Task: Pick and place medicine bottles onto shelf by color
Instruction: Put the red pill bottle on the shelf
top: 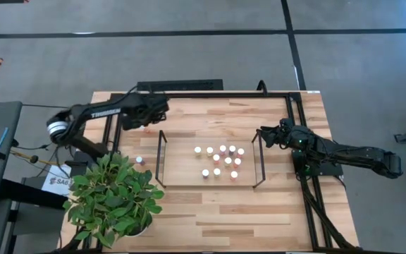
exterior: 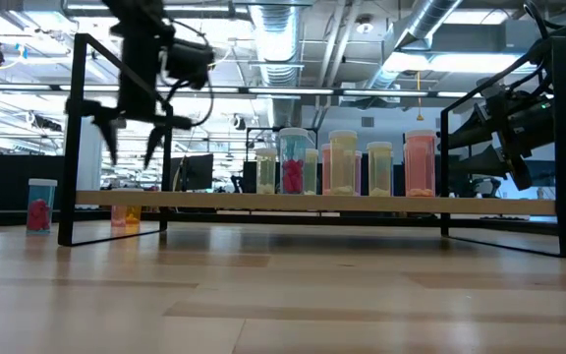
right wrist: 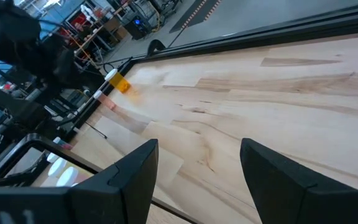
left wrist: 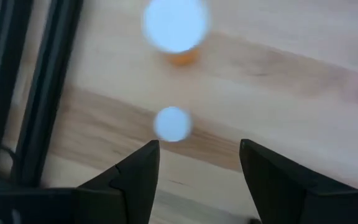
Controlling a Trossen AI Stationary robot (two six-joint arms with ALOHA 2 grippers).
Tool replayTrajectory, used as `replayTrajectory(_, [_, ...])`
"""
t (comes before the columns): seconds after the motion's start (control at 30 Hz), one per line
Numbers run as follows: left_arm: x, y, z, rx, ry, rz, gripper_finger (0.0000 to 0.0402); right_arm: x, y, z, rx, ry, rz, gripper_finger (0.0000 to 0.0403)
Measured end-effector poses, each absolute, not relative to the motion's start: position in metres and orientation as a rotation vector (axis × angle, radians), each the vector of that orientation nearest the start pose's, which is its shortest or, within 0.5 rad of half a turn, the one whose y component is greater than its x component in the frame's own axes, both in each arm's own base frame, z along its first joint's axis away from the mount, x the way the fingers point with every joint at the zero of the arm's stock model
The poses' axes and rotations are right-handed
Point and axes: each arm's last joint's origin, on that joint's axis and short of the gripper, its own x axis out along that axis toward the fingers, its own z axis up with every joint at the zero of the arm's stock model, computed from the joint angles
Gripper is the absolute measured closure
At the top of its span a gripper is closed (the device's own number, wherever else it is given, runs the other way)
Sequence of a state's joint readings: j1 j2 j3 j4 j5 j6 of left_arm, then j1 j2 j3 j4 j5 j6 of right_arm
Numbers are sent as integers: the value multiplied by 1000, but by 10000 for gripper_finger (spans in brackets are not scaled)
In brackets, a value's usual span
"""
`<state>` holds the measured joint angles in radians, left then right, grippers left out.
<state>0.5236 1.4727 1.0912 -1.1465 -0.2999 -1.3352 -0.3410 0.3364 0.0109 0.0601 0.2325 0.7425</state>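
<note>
Low view — pink bottle (exterior: 39,206), shelf (exterior: 312,203)

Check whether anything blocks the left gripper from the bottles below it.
Nothing visible does. The left gripper hangs open above two white-capped bottles on bare table; only open air lies between its fingers and the nearer cap. The right gripper waits by the shelf.
</note>
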Motion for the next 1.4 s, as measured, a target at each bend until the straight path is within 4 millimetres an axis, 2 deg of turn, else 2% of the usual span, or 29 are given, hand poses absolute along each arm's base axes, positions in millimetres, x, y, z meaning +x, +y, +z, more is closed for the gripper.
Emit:
replayTrajectory(0.13, [193,122,221,-1204,833,1653,191,106,-45,144,732,44,-644,154])
replayTrajectory(0.23, [187,118,214,-1216,817,1687,191,106,-45,144,732,44,-644,154])
replayTrajectory(0.4, [188,120,202,-1187,744,1683,191,106,-45,144,732,44,-644,154])
replayTrajectory(0.93, [180,125,174,-1199,673,1683,191,106,-45,144,732,45,-644,154])
replayTrajectory(1.23, [180,125,172,-1198,673,1688,191,106,-45,144,732,45,-644,154])
replayTrajectory(1.4, [184,127,161,-1235,719,1710,191,106,-45,144,732,44,-644,154])
